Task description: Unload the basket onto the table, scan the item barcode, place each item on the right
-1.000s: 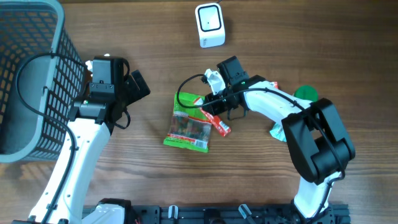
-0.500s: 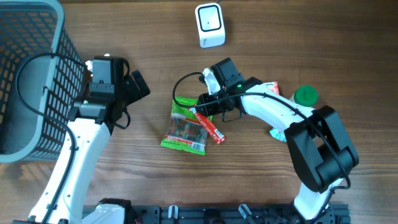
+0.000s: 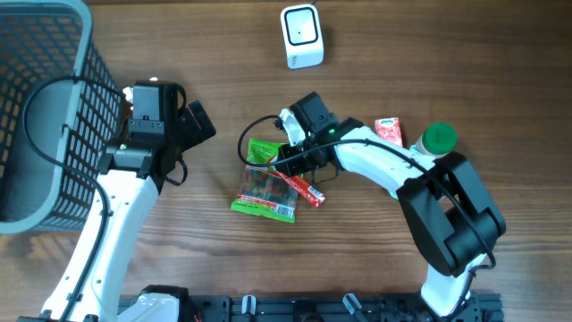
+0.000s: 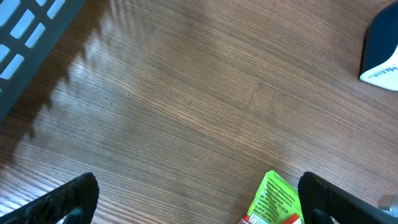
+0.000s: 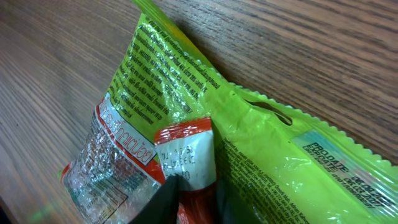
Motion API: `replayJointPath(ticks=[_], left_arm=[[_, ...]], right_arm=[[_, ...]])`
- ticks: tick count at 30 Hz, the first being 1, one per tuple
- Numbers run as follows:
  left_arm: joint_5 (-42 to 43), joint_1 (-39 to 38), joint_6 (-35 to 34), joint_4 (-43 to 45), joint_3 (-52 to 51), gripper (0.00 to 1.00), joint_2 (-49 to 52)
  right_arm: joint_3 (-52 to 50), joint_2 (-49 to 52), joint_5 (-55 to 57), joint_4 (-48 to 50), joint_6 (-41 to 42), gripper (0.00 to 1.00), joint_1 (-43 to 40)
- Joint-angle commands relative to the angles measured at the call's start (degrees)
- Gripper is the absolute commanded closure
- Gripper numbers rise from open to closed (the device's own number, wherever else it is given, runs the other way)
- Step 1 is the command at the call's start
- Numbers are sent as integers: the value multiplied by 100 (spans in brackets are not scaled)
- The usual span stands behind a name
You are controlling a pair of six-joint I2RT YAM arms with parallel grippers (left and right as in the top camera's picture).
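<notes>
the right gripper (image 3: 288, 163) pinches one end of the slim red foil packet (image 3: 305, 187), lying across the green plastic snack bag (image 3: 262, 195) well apart from the white boxy scanner (image 3: 301, 36), so the scan appears not yet done; the left gripper (image 3: 198, 123) stands wide, empty.

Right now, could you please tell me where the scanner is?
In the overhead view, the white scanner sits near the top centre, beyond the green bag.
</notes>
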Motion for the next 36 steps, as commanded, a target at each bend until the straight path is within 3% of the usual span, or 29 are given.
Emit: replayJointPath(ticks=[1, 2, 4, 7, 8, 11, 14, 19, 24, 26, 28, 32, 36], left_arm=[[-55, 37, 9, 0, 44, 0, 4], [-55, 37, 9, 2, 44, 0, 4], [-55, 37, 9, 2, 44, 0, 4], [-55, 37, 9, 2, 44, 0, 4], [-55, 37, 9, 0, 44, 0, 4], [-55, 37, 9, 2, 44, 0, 4], [-55, 37, 9, 2, 44, 0, 4], [-55, 37, 9, 2, 44, 0, 4], [-55, 37, 9, 2, 44, 0, 4], [-55, 37, 9, 2, 44, 0, 4], [-55, 37, 9, 2, 44, 0, 4], [-55, 37, 9, 2, 44, 0, 4], [-55, 37, 9, 0, 44, 0, 4]], right_arm=[[-79, 114, -83, 7, 81, 81, 15], [-90, 114, -79, 4, 76, 73, 20], [-118, 114, -68, 7, 70, 70, 20], [-118, 114, -39, 11, 76, 83, 24], [-116, 114, -39, 11, 55, 96, 24], [-72, -122, 85, -35, -409, 96, 0], [-15, -667, 697, 11, -372, 96, 17], [-7, -1394, 2907, -28, -225, 96, 527], [-9, -1255, 5587, -17, 675, 96, 1502], [-9, -979, 7060, 37, 658, 96, 2061], [-9, -581, 7993, 155, 350, 96, 2483], [-9, 348, 8905, 1091, -1056, 96, 2918], [-9, 719, 9060, 1650, -1580, 96, 2962]])
